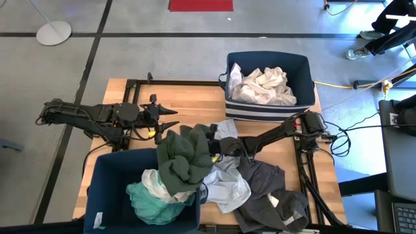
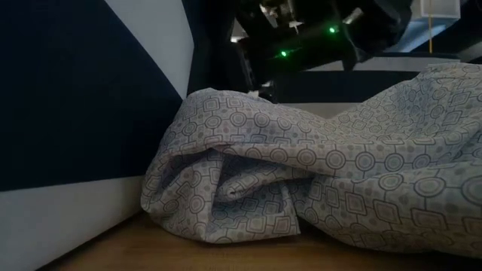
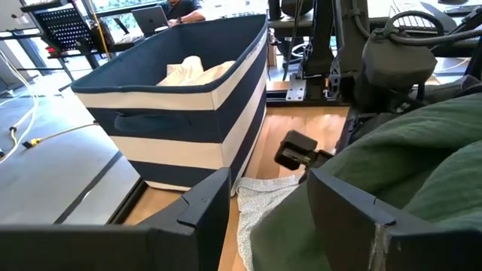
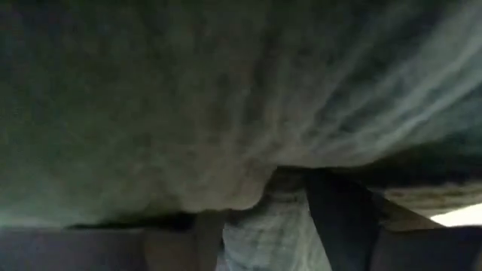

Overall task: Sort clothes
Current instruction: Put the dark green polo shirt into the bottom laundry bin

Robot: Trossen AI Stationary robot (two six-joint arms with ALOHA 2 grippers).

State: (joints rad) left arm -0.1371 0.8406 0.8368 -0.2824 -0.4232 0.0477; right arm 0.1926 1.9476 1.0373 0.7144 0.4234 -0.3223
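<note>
Item: olive garment [image 1: 184,155], a bulky bunched mass draped over the far right rim of the near bin [image 1: 104,188], which sits at the surface's [image 1: 188,104] near left corner; part hangs inside the bin, part outside toward the surface's middle. Long axis runs roughly near-to-far along that rim; no collar or hem readable, so which end leads cannot be told. Right gripper [image 1: 214,148] is buried at the garment's right flank; its wrist view shows olive cloth gathered between the fingers [image 4: 343,218], fingers partly closed on it. Left gripper [image 1: 170,127] rests just beyond the garment toward the far edge, fingers [image 3: 199,214] partly open, empty. Risks, as judged: released here, the outer half may drag the garment off the rim onto the surface; the patterned pale garment [image 1: 224,182] beneath may snag and travel with it. Other stock: teal and white pieces [image 1: 153,195] in near bin; whites [image 1: 263,86] in far bin [image 1: 270,62]; dark grey garment [image 1: 270,195] at near right edge.
</note>
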